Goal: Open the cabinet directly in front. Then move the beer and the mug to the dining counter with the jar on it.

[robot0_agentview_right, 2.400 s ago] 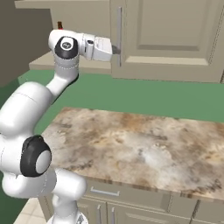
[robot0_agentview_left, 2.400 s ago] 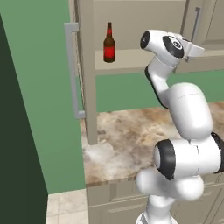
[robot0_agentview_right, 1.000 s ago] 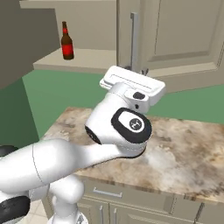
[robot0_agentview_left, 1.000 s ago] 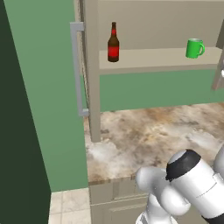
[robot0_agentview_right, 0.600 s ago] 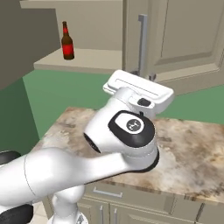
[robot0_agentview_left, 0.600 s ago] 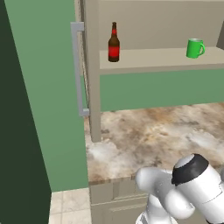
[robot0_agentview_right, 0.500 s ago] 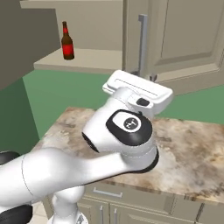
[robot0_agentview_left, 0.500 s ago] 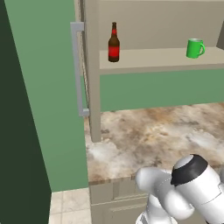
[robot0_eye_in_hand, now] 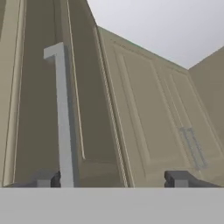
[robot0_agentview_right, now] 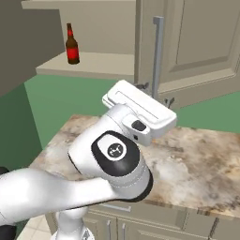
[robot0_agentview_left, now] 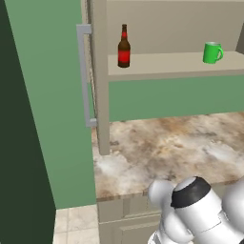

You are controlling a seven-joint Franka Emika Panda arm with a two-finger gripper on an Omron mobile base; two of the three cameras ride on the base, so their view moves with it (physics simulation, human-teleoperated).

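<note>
The cabinet [robot0_agentview_left: 167,19] stands open, with both doors swung out. On its shelf [robot0_agentview_left: 167,64] the beer [robot0_agentview_left: 124,47] stands upright at the left and the green mug [robot0_agentview_left: 212,52] at the right. The beer [robot0_agentview_right: 71,45] also shows in the right base view. My gripper [robot0_agentview_right: 157,93] is at the right door's grey bar handle [robot0_agentview_right: 157,56]. In the hand view my gripper [robot0_eye_in_hand: 111,179] is open, and the handle [robot0_eye_in_hand: 64,118] rises just inside the left fingertip [robot0_eye_in_hand: 43,178]. The dining counter and the jar are out of view.
A short marble worktop [robot0_agentview_left: 181,143] lies under the cabinet, with beige drawer units [robot0_agentview_right: 154,222] below it. The left door [robot0_agentview_left: 52,95] juts out toward me with its handle [robot0_agentview_left: 85,76]. The right door [robot0_agentview_right: 197,42] hangs over the worktop's right part.
The right door has swung a little wider, its handle drifting right in the right base view. My hand has followed it. The beer and the mug have not moved.
</note>
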